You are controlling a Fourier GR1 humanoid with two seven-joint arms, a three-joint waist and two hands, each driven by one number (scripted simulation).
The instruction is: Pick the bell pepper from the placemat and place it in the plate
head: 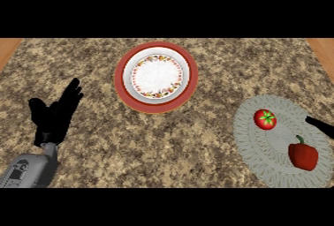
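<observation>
At lower right the bell pepper (303, 155) is lying on the placemat (264, 150) below a tomato (265, 119). The plate (121, 77) is sitting upper centre. The left robot hand (53, 115) is resting open at left; the right robot hand (321, 125) is showing at right.

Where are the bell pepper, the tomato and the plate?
bell pepper (303, 157): head view, on its red body.
tomato (265, 120): head view, on its middle, by the green top.
plate (157, 74): head view, on its bare white middle.
</observation>
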